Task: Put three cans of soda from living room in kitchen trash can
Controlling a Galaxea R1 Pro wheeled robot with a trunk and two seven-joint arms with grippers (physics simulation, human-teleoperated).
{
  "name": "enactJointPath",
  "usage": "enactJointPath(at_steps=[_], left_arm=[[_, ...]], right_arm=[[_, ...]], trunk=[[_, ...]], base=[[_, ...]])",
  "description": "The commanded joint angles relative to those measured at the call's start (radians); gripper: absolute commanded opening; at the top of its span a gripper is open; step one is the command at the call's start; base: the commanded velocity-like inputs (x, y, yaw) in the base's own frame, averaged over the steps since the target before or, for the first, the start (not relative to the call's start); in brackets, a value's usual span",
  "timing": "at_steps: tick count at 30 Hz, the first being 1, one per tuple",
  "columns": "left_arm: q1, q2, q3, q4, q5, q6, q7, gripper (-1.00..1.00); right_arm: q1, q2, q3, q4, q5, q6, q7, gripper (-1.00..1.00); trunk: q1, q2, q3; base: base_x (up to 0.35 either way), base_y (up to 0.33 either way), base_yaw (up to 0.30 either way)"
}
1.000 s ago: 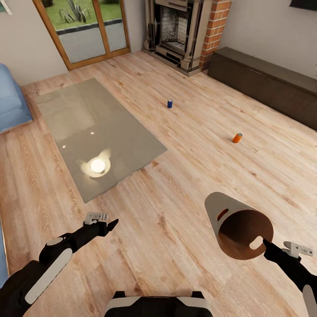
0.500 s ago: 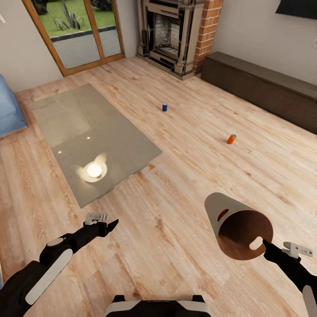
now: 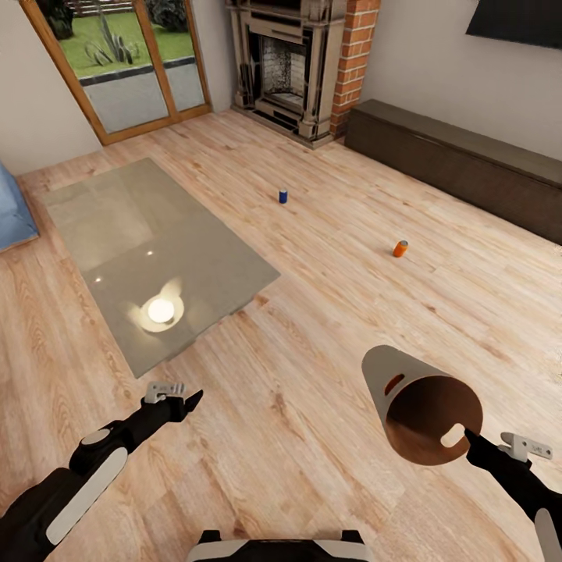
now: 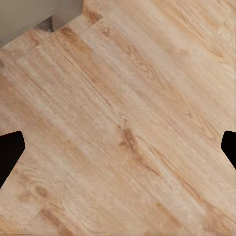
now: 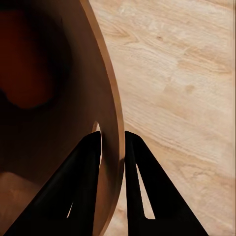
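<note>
My right fingers (image 5: pixel 112 147) pinch the light, stiff bin (image 3: pixel 406 390) by its thin rim, my left fingers (image 3: pixel 186 400) spread empty, both cans (image 3: pixel 400 249) far ahead.

Blue sofa (image 3: pixel 14 212) cut off by left edge, only corner showing. Dark panel on far right wall (image 3: pixel 515 17) cropped by top edge. Blue can (image 3: pixel 283 196) and orange can (image 3: pixel 400 249) too small for labels. Third can not identifiable. Left gripper (image 4: pixel 118 150): fingertips clipped at frame sides. Tash can (image 5: pixel 54 123) cropped, wall hiding floor behind.
</note>
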Motion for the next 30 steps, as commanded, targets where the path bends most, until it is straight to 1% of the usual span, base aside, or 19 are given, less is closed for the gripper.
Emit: enactJointPath(at_steps=[1, 6, 17, 25, 30], left_arm=[[0.000, 0.000, 0.000, 0.006, 0.000, -0.002, 0.000, 1.00], [0.000, 0.000, 0.000, 0.032, -0.002, -0.008, -0.001, 1.00], [0.000, 0.000, -0.002, 0.039, -0.002, -0.009, 0.001, 1.00], [0.000, -0.005, -0.002, 0.039, -0.002, -0.010, 0.001, 1.00], [0.000, -0.007, -0.002, 0.040, -0.002, -0.011, 0.001, 1.00]], right_arm=[[0.000, 0.000, 0.000, -0.001, -0.014, 0.002, 0.008, -1.00], [0.000, 0.004, 0.000, 0.000, -0.014, 0.002, 0.008, -1.00], [0.000, 0.002, 0.001, 0.001, -0.015, 0.002, 0.009, -1.00], [0.000, 0.006, 0.011, 0.002, -0.013, -0.041, 0.008, -1.00], [0.000, 0.006, 0.013, 0.002, -0.014, -0.045, 0.008, -1.00]], trunk=[[0.000, 0.000, 0.002], [0.000, 0.000, 0.009], [0.000, 0.000, 0.026], [0.000, 0.000, 0.038], [0.000, 0.000, 0.045]], base=[[0.000, 0.000, -0.094], [0.000, 0.000, -0.093], [0.000, 0.000, -0.081], [0.000, 0.000, -0.026], [0.000, 0.000, -0.002]])
